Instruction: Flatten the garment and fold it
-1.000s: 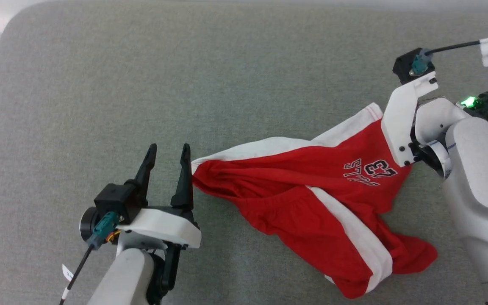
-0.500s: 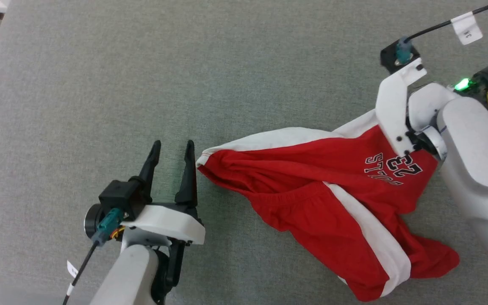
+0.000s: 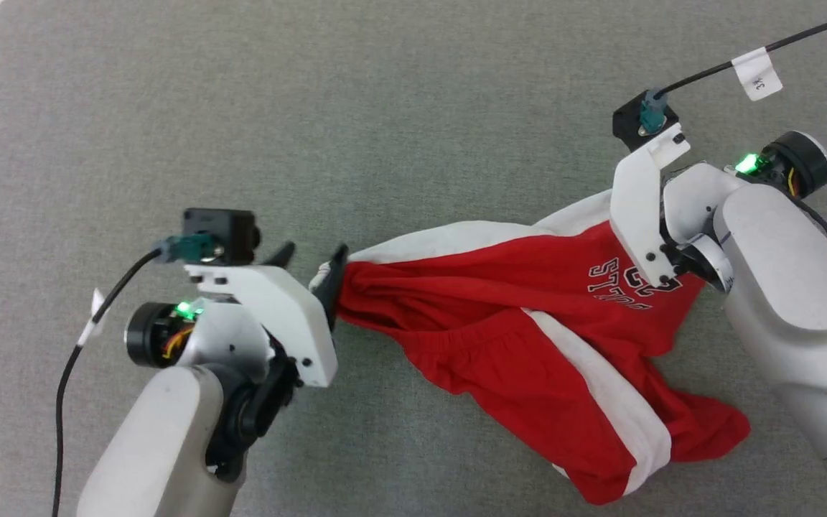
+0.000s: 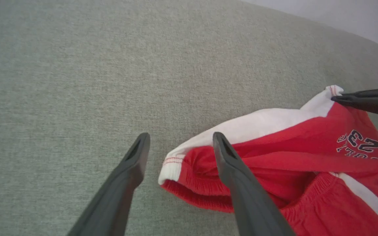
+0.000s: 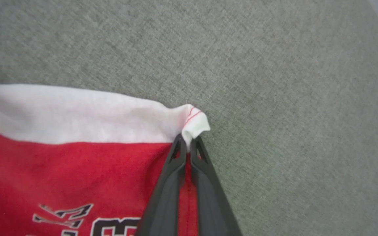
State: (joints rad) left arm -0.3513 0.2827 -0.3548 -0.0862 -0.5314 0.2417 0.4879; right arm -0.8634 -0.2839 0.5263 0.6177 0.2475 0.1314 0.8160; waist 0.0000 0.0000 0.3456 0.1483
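R gripper (image 5: 187,139): jaws pressed together, w/ the white hem corner of the garment (image 5: 61,164) pinched betw. the tips. A small nub of cloth w/ red stitching pokes out past them. L gripper (image 4: 180,137): jaws spread wide, nothing gripped. One finger is over bare grey surface (image 4: 77,65), the other over red cloth, w/ the garment's white-banded end corner betw. them. Contact w/ the cloth can't be told.

Room: in head view the garment sits centre to right on the surface, w/ lots of bare grey beyond it and to the L. A rounded surface edge shows at the far upper L corner, well apart from both grippers. L wrist view shows another curved edge far past the R gripper's fingers (image 4: 366,100).

Direction: long axis runs from L gripper to R gripper, rising slightly toward the R side in head view. A second leg branches off mid-way and trails down beside the R forearm.

Look: red, thin, w/ white side stripes & white hem. Rumpled and twisted along the stretched leg, gathered waistband folded in the middle. Dark print "23" + letters sits near the R gripper, upside down in head view, partly hidden by the R wrist.
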